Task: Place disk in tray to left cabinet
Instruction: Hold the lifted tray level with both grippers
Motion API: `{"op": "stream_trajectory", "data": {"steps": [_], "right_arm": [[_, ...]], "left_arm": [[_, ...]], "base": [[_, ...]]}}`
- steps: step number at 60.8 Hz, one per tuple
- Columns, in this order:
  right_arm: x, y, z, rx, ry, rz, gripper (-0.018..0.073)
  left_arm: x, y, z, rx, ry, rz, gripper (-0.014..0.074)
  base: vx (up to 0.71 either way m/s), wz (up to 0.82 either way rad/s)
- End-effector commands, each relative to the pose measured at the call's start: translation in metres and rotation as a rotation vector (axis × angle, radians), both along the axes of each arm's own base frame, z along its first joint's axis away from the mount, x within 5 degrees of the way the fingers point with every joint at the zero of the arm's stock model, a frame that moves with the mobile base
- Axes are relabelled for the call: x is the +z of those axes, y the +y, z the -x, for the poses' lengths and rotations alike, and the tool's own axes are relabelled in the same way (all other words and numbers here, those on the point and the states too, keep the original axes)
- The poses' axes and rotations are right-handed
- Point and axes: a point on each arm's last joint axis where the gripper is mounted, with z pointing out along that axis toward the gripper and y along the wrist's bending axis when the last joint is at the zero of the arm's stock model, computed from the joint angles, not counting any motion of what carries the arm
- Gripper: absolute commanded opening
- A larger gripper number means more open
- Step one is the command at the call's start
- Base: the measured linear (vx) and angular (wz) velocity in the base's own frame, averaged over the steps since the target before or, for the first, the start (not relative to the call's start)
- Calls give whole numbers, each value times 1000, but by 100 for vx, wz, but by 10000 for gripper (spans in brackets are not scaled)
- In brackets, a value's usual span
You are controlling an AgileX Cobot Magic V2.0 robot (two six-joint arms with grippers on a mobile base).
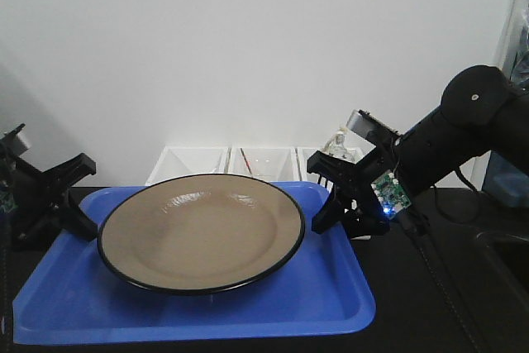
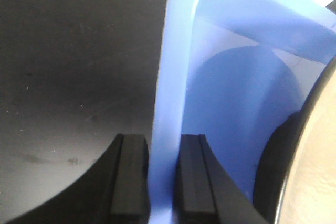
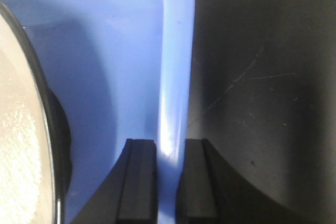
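Two opposite rims of the tray (image 1: 331, 303) are clenched by the left end effector (image 2: 163, 182) and right end effector (image 3: 170, 182), while the glossy disk (image 1: 202, 229), lying loose in it, is judged slippery and breakable, with the tabletop (image 1: 438, 287) beneath.
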Motion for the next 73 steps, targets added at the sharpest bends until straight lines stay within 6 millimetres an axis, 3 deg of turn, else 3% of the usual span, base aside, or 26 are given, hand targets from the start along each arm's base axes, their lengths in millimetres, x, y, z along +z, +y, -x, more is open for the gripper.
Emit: {"op": "stream_trajectory", "data": {"steps": [1,73], "right_arm": [[41,15,21,61,-55,-152,-4],[41,15,21,61,-54,-152,-4]], "left_arm": [[38,-17,10,-2,-117,168,-1],[38,-17,10,-2,-114,167,-1]], "base": [[0,0],[-1,0]]}}
